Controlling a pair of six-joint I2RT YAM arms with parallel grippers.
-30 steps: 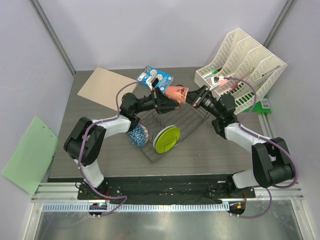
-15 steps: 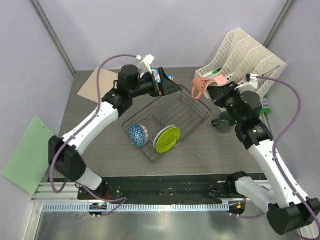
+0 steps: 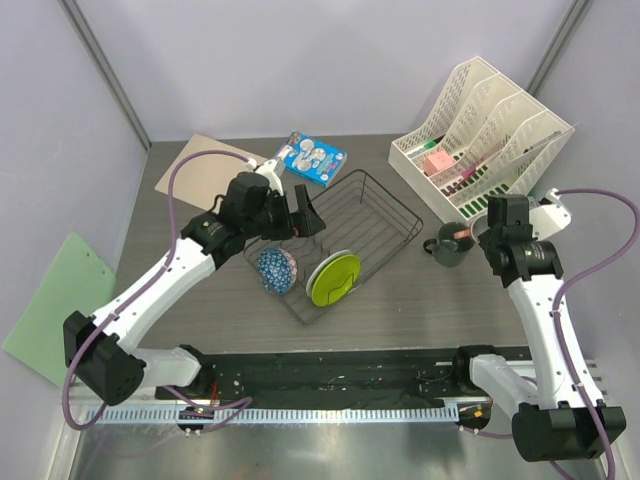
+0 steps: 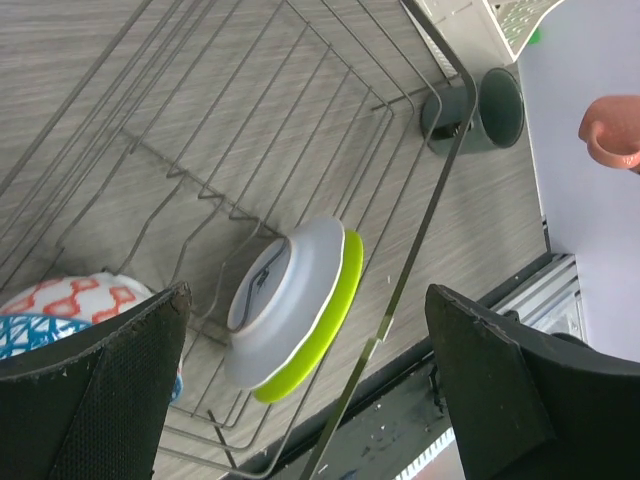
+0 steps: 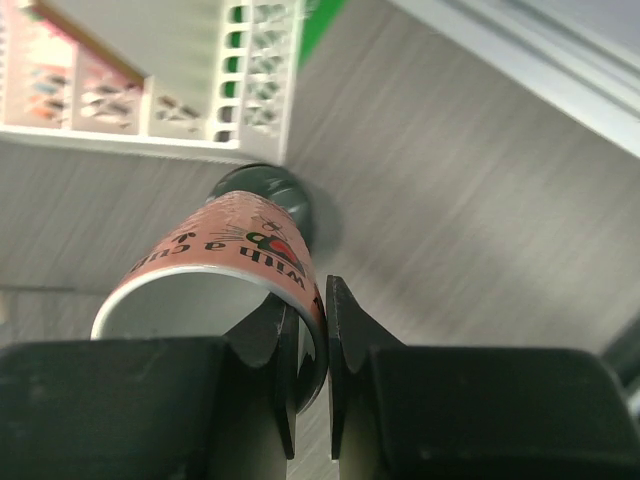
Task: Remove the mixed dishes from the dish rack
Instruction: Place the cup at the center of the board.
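**Pink cup lifted clear as plates and bowl sit in rack**

The grey tabletop lies bare along its near edge and on the near right, beside the dish rack, a dark wire basket set at an angle. A white file organiser fills the far right corner. In the rack's near end a lime-green plate and a white plate lean together on edge, with a blue patterned bowl to their left. The left end effector hangs above, jaws wide apart. The grey mug stands just right of the rack. Over it, the right end effector pinches the rim of the salmon-pink cup.
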